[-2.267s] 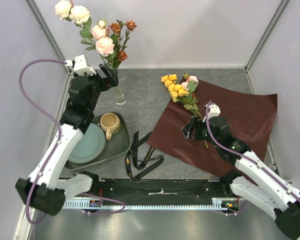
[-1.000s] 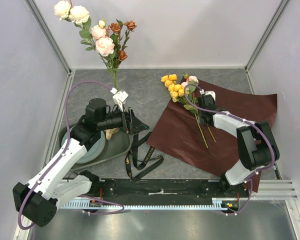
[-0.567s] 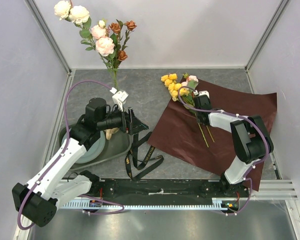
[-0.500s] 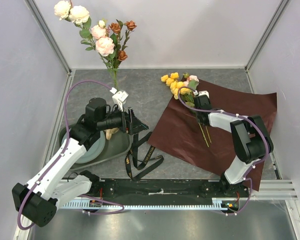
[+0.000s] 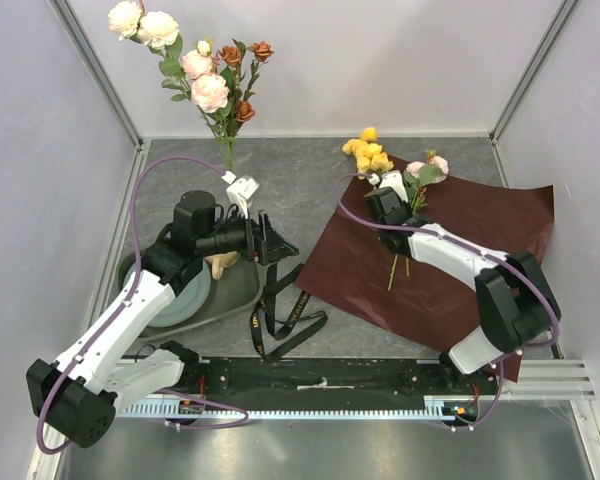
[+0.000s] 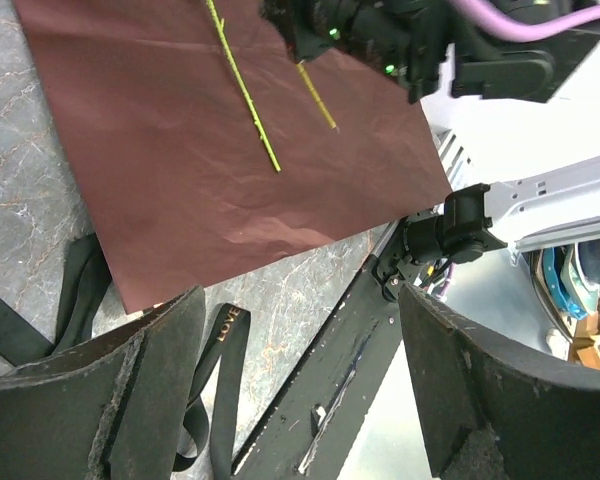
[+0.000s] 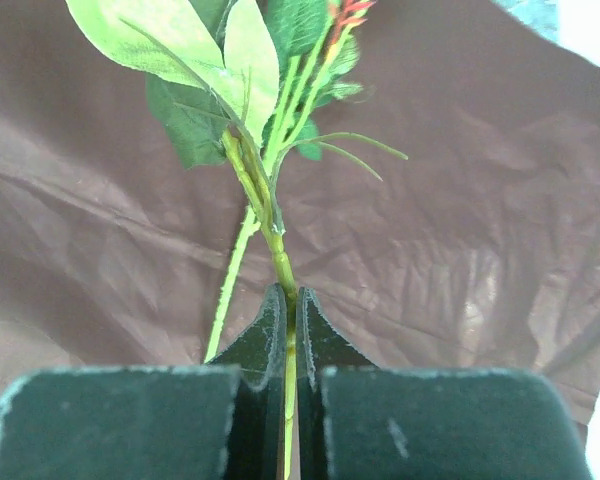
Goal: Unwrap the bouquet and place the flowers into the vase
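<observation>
Maroon paper [image 5: 460, 250] lies flat and open on the right half of the grey table [image 5: 300, 180], and one near corner of it reaches the front rail. The right hand [image 5: 396, 212] is low over the far left part of this sheet. Its two fingers [image 7: 260, 340] are pressed together on the thin green stem [image 7: 272, 230] of a yellow spray [image 5: 380, 158]. In the right wrist view the stem passes straight between the pads, with leaves just ahead of them. The yellow heads of this spray are past the far edge of the paper, over the bare table. The pink head of another spray is above the paper, and the stem ends point toward the front. I cannot tell if the ends touch the sheet.

The left hand [image 5: 272, 240] hovers near the middle of the table, pointing to the right. Its fingers [image 6: 140, 390] stand widely apart with nothing between them. Just below it the black ribbon [image 5: 280, 312] with gold letters lies loose on the table, just beside the near left corner of the paper.

At the far left, more flowers [image 5: 212, 88], cream, pink and rust-orange, stand upright in the clear vase [image 5: 229, 162], which is mostly hidden behind the left wrist. A tan mug [image 5: 218, 266] and a pale plate [image 5: 180, 292] sit on a dark tray [image 5: 238, 290] under the left arm.
</observation>
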Controlling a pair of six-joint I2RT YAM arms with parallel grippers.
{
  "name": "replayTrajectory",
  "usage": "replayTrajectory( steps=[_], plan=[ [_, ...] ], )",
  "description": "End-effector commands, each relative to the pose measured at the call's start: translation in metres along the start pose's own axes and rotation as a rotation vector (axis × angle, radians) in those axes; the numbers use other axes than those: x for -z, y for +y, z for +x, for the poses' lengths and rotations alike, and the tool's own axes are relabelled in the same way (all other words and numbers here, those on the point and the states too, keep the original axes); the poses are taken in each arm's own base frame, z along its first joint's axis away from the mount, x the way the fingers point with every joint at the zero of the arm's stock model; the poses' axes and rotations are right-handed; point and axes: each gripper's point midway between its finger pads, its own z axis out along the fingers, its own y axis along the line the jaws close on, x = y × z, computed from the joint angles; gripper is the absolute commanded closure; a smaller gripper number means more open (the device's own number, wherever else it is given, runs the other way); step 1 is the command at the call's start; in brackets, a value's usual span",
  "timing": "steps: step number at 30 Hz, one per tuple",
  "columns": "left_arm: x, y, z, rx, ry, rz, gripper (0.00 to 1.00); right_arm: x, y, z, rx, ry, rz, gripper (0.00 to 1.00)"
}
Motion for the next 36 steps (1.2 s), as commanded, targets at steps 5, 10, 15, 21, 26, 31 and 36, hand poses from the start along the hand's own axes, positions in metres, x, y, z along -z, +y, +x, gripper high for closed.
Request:
replayTrajectory(
  steps=[5, 10, 15, 21, 26, 31, 36],
  plan=[
    [-0.006, -0.015, -0.024, 0.021, -0.053, 0.053, 0.17, 0.054, -0.031, -0.047, -0.18, -0.15, -0.07, 1.0],
    [-0.015, -0.023, -0.025, 0.12, -0.057, 0.133, 0.17, 0.096, -0.001, -0.059, -0.352, -0.258, -0.389, 1.0],
    [-0.027, -0.033, -0.031, 0.24, -0.093, 0.264, 0.16, 0.154, 0.027, -0.075, -0.488, -0.421, -0.748, 1.0],
    [-0.048, -0.026, -0.02, 0.391, -0.081, 0.29, 0.17, 0.176, 0.037, -0.075, -0.546, -0.449, -0.884, 1.0],
    [-0.07, -0.016, -0.01, 0.458, -0.072, 0.211, 0.23, 0.125, 0.022, -0.034, -0.525, -0.278, -0.609, 1.0],
    [-0.088, -0.01, 0.005, 0.469, -0.038, 0.124, 0.27, 0.096, 0.011, 0.009, -0.474, -0.135, -0.433, 1.0],
    [-0.109, 0.025, 0.028, 0.548, 0.056, -0.053, 0.38, 0.113, 0.065, 0.037, -0.523, -0.036, -0.717, 1.0]
  ],
)
